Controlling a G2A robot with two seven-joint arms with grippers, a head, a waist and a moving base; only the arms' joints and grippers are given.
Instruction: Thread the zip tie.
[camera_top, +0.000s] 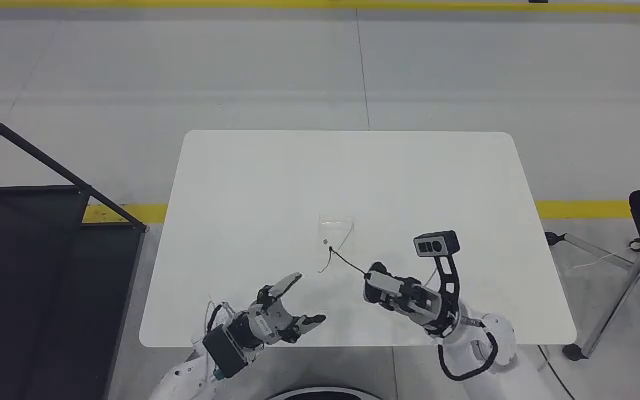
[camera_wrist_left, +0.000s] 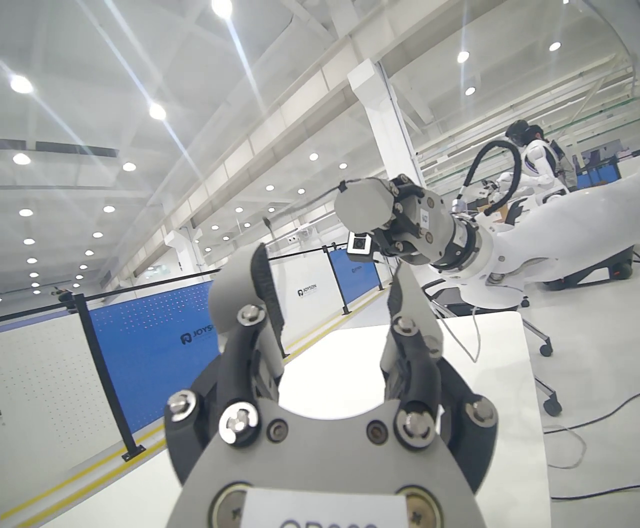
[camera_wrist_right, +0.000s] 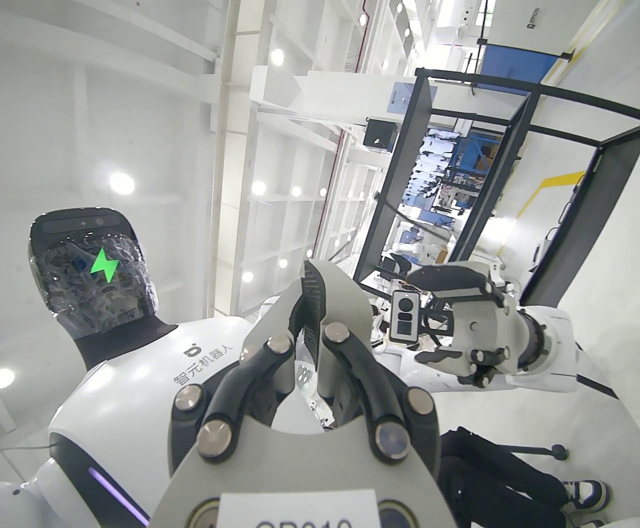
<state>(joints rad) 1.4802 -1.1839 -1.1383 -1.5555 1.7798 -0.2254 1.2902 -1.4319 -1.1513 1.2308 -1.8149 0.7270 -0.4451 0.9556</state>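
Right claw (camera_top: 370, 282): clamped on zip tie (camera_top: 346, 260), free end slanting out over worktop (camera_top: 250, 200).
Left claw (camera_top: 305, 300): gaping, empty, just beside it.

The white rectangular tabletop (camera_top: 250, 200) carries a clear flat square of plastic near its middle. The right hand (camera_top: 371, 282) is in front of that square and to its right. It is clamped on a thin black plastic zip tie (camera_top: 348, 262), whose free end reaches back and left toward the square. The left hand (camera_top: 310, 298), fingers spread, is left of the right hand, near the tabletop's front edge and apart from the zip tie.
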